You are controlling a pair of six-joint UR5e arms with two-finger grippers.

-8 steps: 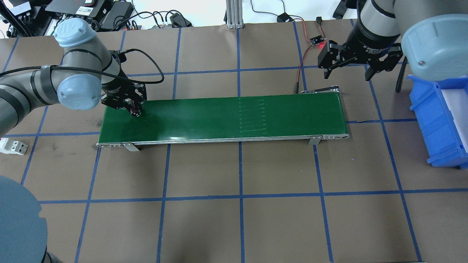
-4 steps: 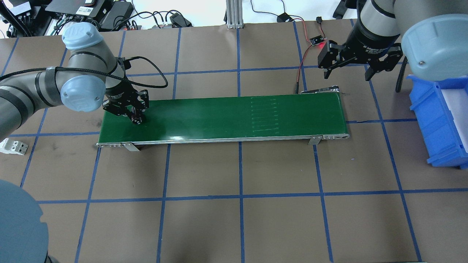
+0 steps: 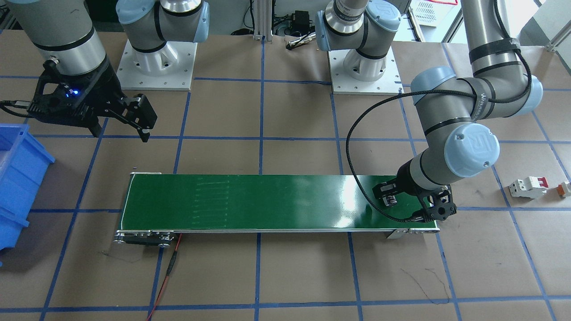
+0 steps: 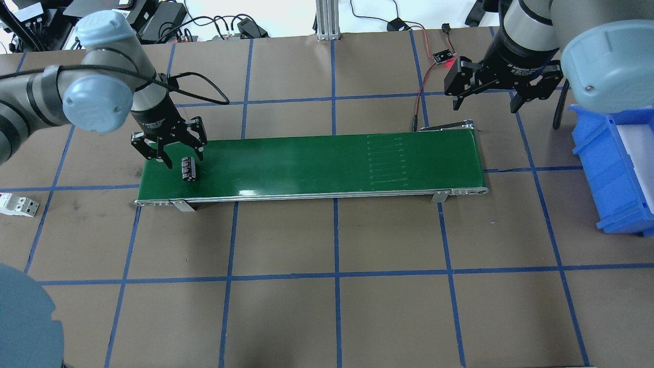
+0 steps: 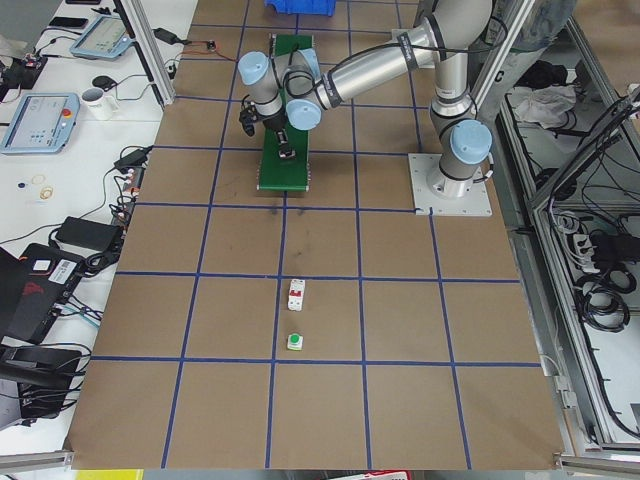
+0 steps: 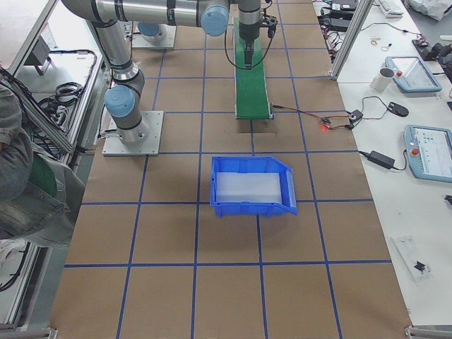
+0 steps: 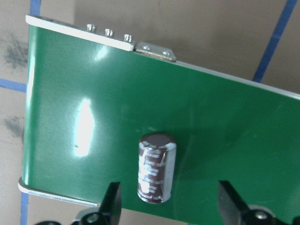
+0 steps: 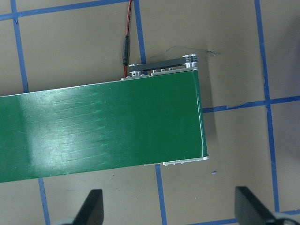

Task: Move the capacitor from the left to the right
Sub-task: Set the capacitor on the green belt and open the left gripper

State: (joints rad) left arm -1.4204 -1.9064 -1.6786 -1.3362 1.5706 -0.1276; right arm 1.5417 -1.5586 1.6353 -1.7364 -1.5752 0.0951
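Green belt (image 4: 317,163) holds the capacitor (image 4: 189,169) on its side, free below your left gripper (image 4: 181,153), fingers spread; it could roll off. Right gripper (image 4: 484,105) is also spread.

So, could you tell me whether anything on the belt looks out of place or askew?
Nothing stands out. The capacitor rests on the green belt near its left end, clear of the open left pincer above it.
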